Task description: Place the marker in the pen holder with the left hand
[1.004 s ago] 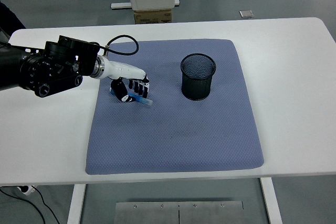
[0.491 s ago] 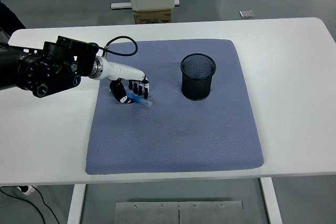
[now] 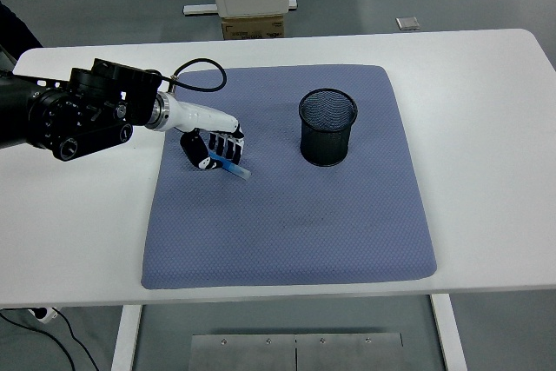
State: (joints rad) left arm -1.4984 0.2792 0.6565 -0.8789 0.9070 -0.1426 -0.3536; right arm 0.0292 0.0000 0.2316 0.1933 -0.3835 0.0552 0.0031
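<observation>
Marker (image 3: 233, 165) slightly raised, pen holder (image 3: 327, 127) unobstructed

Looked matt and dimpled: blue-grey cloth mat (image 3: 287, 232). Black wire-mesh metal pen holder (image 3: 327, 128); smooth white tabletop (image 3: 78, 232).

A long white table (image 3: 486, 110) with rounded far corners spans the whole width, its near edge running straight across the bottom. A large blue-grey square mat of dimpled fabric (image 3: 295, 232) lies flat on the middle of it, leaving bare white tabletop on both sides and narrow strips in front and behind. On the mat, toward its far right part, a round black wire-mesh pen holder (image 3: 327, 128) stands upright. A blue marker (image 3: 233, 168) sits over the mat's far left part; whether it touches the fabric is hard to tell.
</observation>
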